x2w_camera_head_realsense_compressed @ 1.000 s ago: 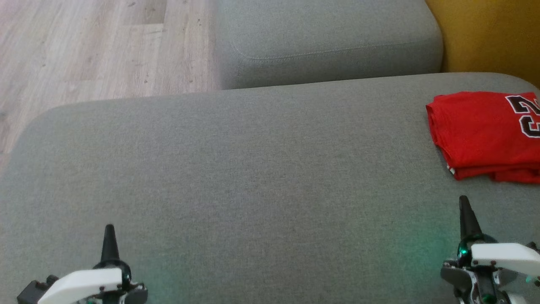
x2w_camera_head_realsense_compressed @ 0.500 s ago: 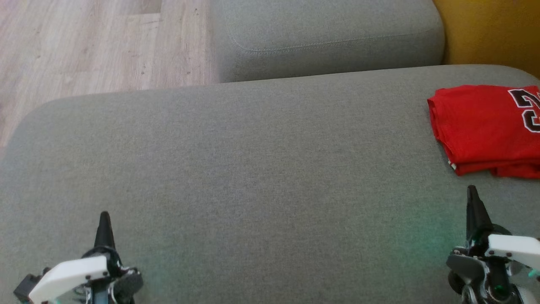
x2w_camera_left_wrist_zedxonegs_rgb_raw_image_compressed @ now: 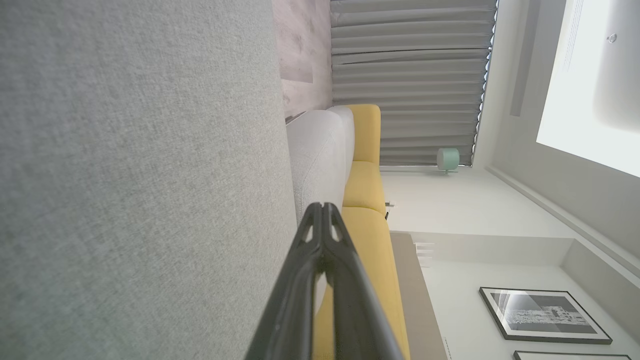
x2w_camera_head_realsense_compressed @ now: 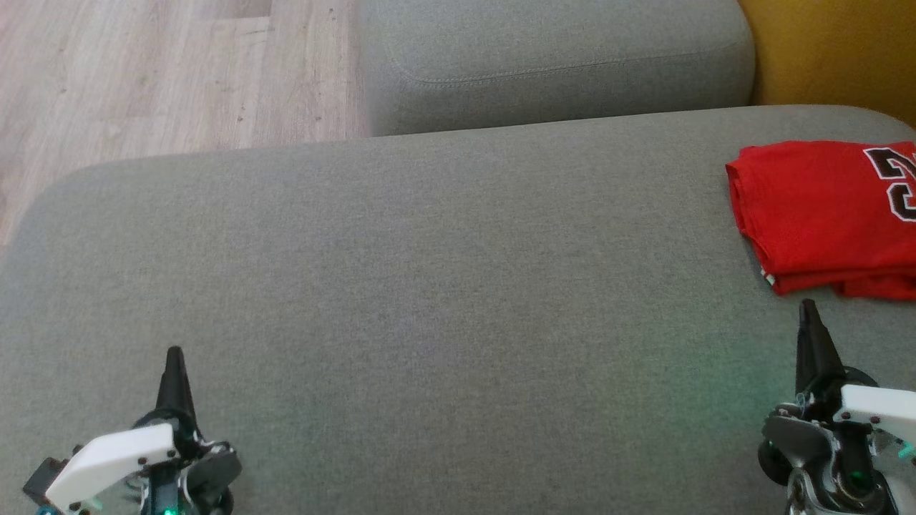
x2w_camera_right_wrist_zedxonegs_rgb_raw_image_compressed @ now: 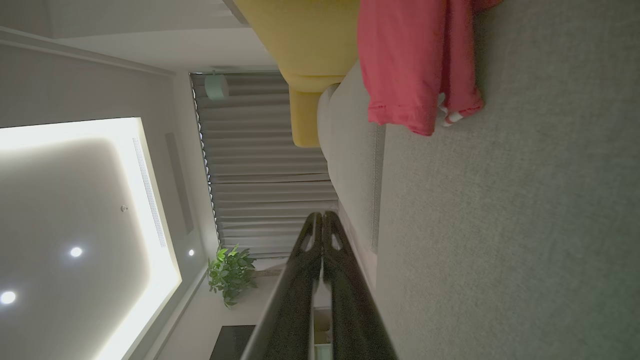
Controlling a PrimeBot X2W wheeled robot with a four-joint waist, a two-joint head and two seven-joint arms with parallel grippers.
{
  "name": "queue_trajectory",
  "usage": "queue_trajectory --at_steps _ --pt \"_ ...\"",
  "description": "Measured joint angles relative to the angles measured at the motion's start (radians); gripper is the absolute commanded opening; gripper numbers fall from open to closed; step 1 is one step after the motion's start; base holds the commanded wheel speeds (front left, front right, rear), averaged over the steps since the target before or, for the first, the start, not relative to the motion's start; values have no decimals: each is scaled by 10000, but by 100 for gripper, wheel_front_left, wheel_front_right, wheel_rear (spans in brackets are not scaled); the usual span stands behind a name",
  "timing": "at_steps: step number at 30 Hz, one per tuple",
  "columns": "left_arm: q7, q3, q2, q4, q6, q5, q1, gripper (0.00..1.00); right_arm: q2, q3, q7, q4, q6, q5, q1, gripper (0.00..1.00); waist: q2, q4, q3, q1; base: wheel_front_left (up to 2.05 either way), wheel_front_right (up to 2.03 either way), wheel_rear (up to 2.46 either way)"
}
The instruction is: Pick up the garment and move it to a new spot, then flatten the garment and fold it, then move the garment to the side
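Red folded garment [x2w_camera_head_realsense_compressed: 816, 214], black numerals [x2w_camera_head_realsense_compressed: 899, 184] cut off; left end effector [x2w_camera_head_realsense_compressed: 174, 352], right end effector [x2w_camera_head_realsense_compressed: 809, 305] both pinched together.

Left gripper [x2w_camera_head_realsense_compressed: 174, 354] and right gripper [x2w_camera_head_realsense_compressed: 809, 307] have tapered black fingers [x2w_camera_head_realsense_compressed: 176, 390] under white screwed covers [x2w_camera_head_realsense_compressed: 114, 461].

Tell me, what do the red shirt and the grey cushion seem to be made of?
The red shirt looks like thin, matte jersey fabric, perhaps sports mesh: it lies in soft folded layers with hemmed edges. The grey cushion looks like coarse woven upholstery cloth, matte and flecked.
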Motion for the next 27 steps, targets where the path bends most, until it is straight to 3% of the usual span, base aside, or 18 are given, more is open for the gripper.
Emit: queue_trajectory --at_steps 27 --pt "0 6 -2 0 0 0 0 0 2 -19 2 0 0 -2 0 0 0 0 -1 0 0 0 0"
